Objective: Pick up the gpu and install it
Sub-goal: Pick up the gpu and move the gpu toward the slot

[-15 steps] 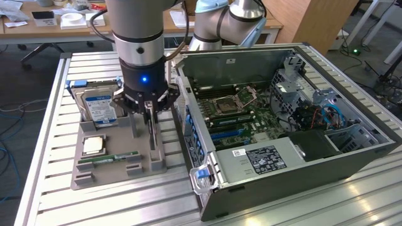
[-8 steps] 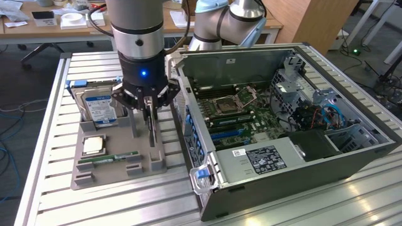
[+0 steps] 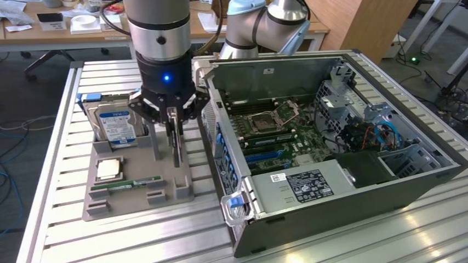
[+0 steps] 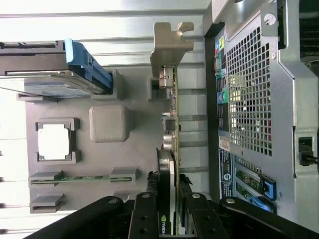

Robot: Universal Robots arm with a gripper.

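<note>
The gpu (image 3: 176,145) in the pincer (image 3: 174,123) has seemingly narrow gaps to hard drive (image 3: 117,129) and case wall (image 4: 249,89).

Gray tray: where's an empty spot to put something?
Free: table slats past the gray tray, toward the exterior view's bottom, and empty slots next to its RAM stick. Crowded: around the hard drive, the gripper holding the gpu, and the computer case.
</note>
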